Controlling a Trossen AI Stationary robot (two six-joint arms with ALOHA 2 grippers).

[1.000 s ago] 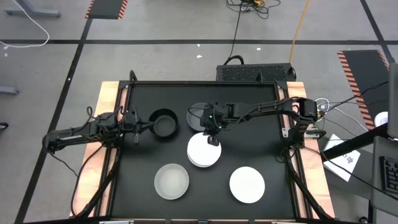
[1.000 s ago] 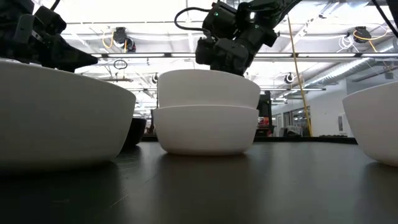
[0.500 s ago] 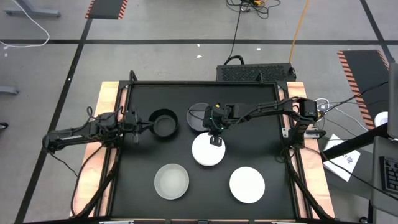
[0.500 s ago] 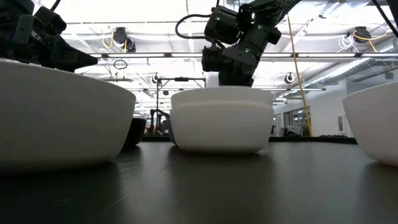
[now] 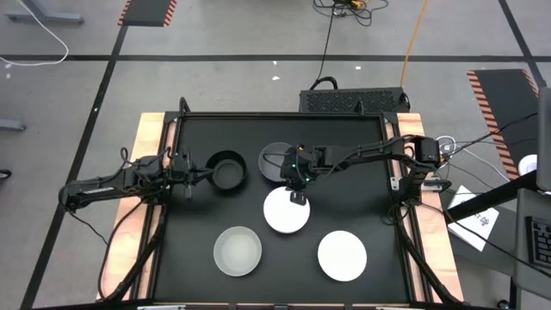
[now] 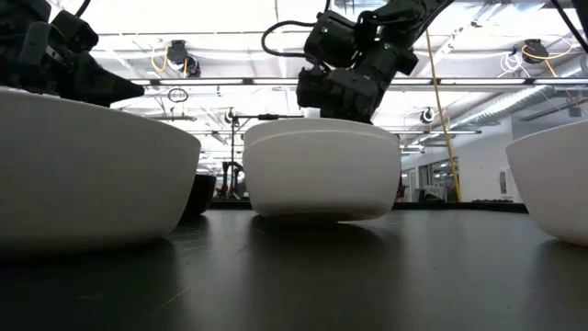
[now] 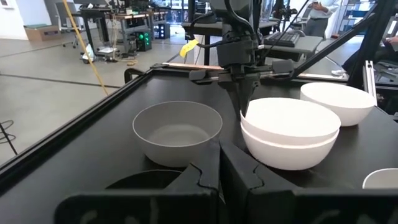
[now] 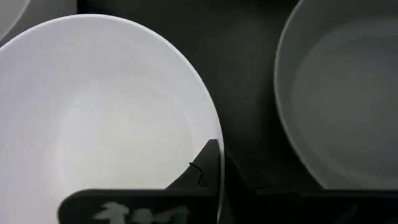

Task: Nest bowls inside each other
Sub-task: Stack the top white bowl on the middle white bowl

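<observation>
We see the right gripper pinching the rim of the stacked white bowls mid-table (left gripper closed, idle beside the black bowl); next, we judge, release.

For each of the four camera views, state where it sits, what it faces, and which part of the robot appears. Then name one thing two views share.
High: overhead, straight down; both arms, right gripper on the nested white bowls.
Low: table height, facing the room; right gripper.
Left wrist: behind shut left gripper, facing grey bowl.
Right wrist: above the white bowls' rim; shut fingers.
Shared: nested white bowls, in all views.
</observation>
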